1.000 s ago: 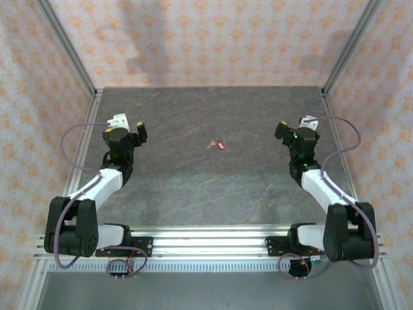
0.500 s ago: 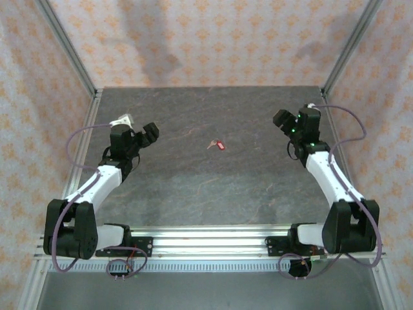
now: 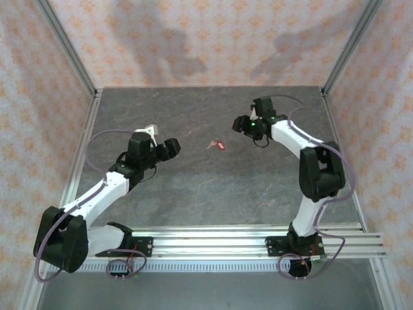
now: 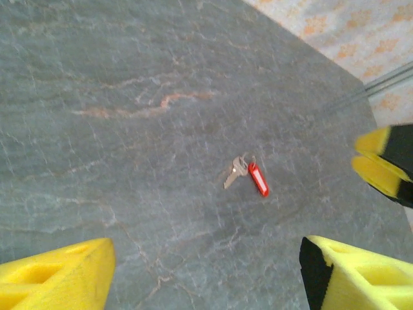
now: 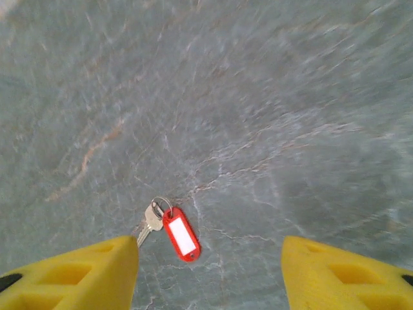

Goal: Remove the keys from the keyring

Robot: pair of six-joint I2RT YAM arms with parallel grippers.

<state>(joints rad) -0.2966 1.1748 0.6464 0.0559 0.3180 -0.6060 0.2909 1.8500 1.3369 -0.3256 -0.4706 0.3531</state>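
A small silvery key (image 3: 210,144) lies flat at mid-table, joined by a thin wire loop to the red oblong keyring (image 3: 220,146). My left gripper (image 3: 173,147) hovers to their left, open and empty, a short gap away. In the left wrist view the key (image 4: 235,172) and the keyring (image 4: 259,179) lie ahead of the yellow fingers (image 4: 64,278), with the gripper (image 4: 206,284) well short of them. My right gripper (image 3: 240,124) hangs just right of and behind them, open. In its wrist view the key (image 5: 150,223) and the keyring (image 5: 181,234) sit near the left finger (image 5: 84,274) of the gripper (image 5: 210,271).
The dark marbled tabletop (image 3: 193,187) is bounded by aluminium frame rails (image 3: 84,148) and patterned walls. The right gripper's yellow fingertips (image 4: 384,161) show at the right edge of the left wrist view. Nothing else lies on the table.
Both arms have swung inward from the table's sides toward the key and keyring. The right gripper has come closest. The key and keyring have not moved.
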